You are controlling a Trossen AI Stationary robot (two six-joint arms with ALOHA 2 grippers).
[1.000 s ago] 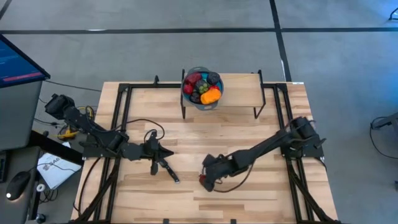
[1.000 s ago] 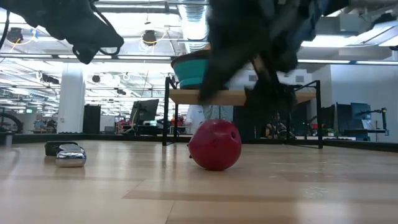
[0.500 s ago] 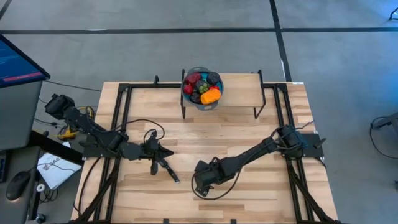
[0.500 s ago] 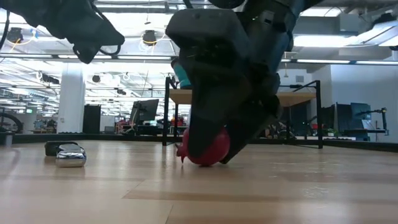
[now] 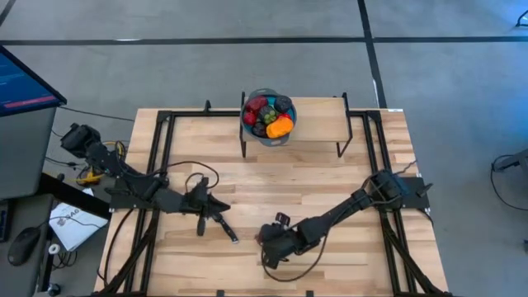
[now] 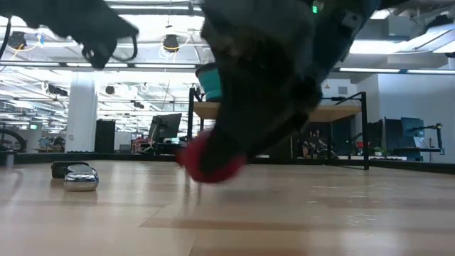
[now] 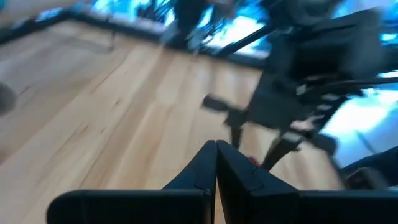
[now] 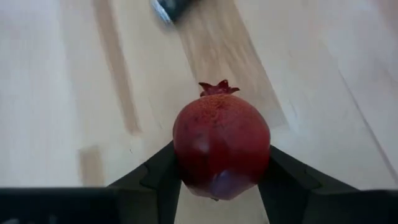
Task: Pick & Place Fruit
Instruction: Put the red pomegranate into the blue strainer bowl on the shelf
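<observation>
- Right wrist view shows the right gripper (image 8: 222, 180) clamped on the dark red pomegranate (image 8: 221, 148), one finger pressed to each flank; a second ago the jaws stood wide around it as it sat free on the table (image 5: 330, 181).
- Low view now has the pomegranate (image 6: 206, 161) looking just clear of the wood, shifted from its earlier spot, so I judge the pick done and a handover to the left gripper next.
- Its crown points away from the wrist, over the table; its stem-to-crown axis runs forward between the fingers.
- The left gripper (image 5: 200, 200), jaws together and empty, has barely moved, beside the knife (image 5: 221, 224).
</observation>
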